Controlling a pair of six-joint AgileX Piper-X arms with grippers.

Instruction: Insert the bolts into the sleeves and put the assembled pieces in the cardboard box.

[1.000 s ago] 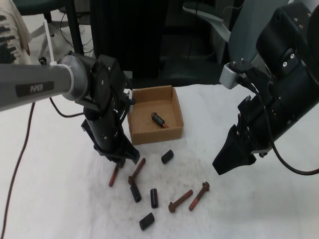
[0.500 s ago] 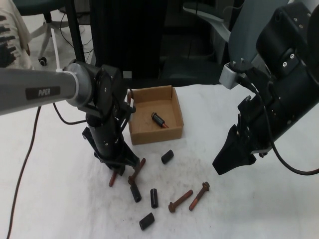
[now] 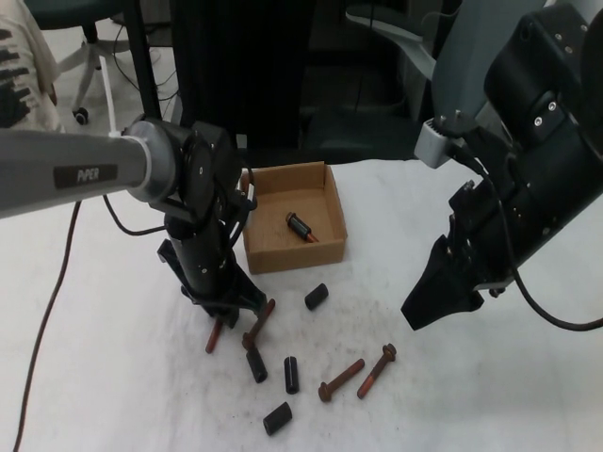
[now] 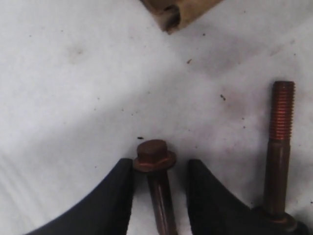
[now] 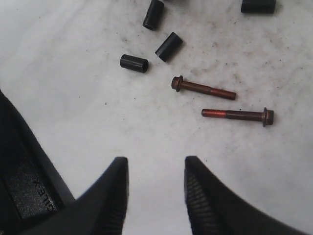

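Left pincer (image 4: pixel 160 164): spread, lowered to the white cloth (image 4: pixel 73 98). My two fingers (image 4: pixel 117 196) straddle one bolt (image 4: pixel 161 196). Its flanged head sits at the fingertips and its shank runs back between them. One finger is at the head's rim, and a gap shows between the shank and the other finger. The bolt lies flat on the cloth and is not pinched.

A second bolt (image 4: pixel 279 152) lies just beside, outside one finger, with its threaded end pointing away from me. The cardboard box (image 3: pixel 294 252) stands near, beyond the fingertips. One assembled piece (image 3: pixel 301 227) lies inside it.

Right pincer (image 5: pixel 155 161): spread, holding nothing, hanging over bare cloth well apart from the box.

Beyond its fingertips lie two loose bolts (image 5: pixel 203 88) (image 5: pixel 238 115), roughly parallel and near each other, heads at opposite ends. Farther out lie four black sleeves (image 5: pixel 134 63) (image 5: pixel 168 46) (image 5: pixel 153 14) (image 5: pixel 258 6), all on their sides and separate from the bolts.

In the high view, one sleeve (image 3: pixel 316 297) lies just in front of the box. The other three (image 3: pixel 255 365) (image 3: pixel 291 374) (image 3: pixel 277 417) lie between my two pincers, nearer the left one.
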